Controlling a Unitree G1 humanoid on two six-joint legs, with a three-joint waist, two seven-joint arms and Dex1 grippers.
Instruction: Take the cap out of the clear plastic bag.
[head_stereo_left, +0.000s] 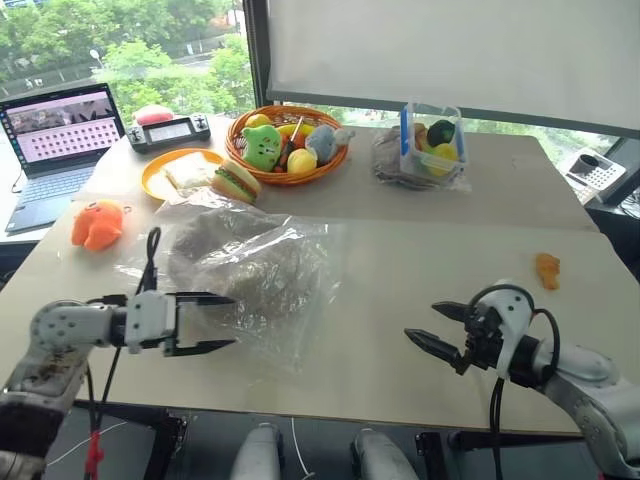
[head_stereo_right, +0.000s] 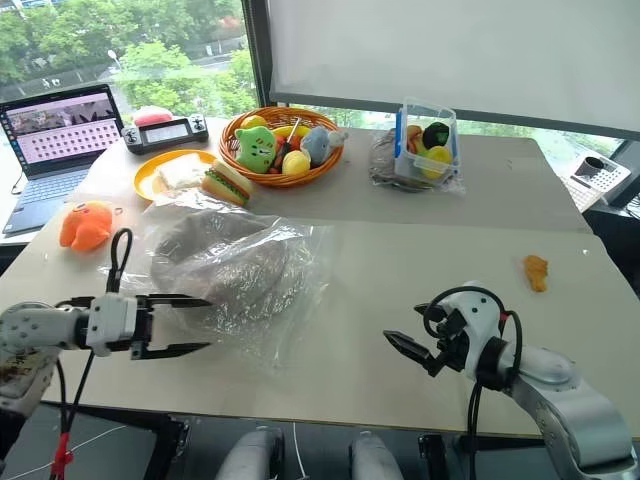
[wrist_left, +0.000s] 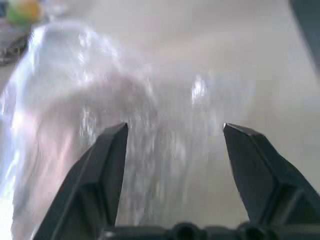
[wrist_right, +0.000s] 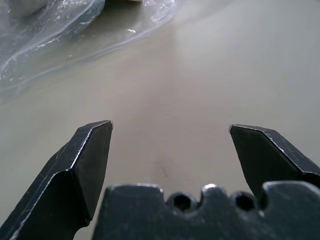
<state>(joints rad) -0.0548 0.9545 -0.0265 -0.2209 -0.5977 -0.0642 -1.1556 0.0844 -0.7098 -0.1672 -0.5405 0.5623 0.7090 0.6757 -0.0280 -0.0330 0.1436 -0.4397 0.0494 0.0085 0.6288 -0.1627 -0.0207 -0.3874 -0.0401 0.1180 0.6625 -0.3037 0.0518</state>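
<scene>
None of the removal looks done: the cap (head_stereo_left: 235, 262) lies inside the clear plastic bag (head_stereo_left: 290, 300), left of centre on the table (head_stereo_left: 420, 260). Both pincers are spread and hold nothing, left gripper (head_stereo_left: 228, 322) at the bag's lower edge, right gripper (head_stereo_left: 424, 326) well apart, lower right

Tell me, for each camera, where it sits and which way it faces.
Left eye view: on the head, looking down at the table; left tool and right tool show.
Right eye view: same head, same scene.
Left wrist view: along the open left tool's fingers at the clear plastic bag.
Right wrist view: along the open right tool's fingers at bare table.
Shared: all views show the bag; the cap lies inside.
</scene>
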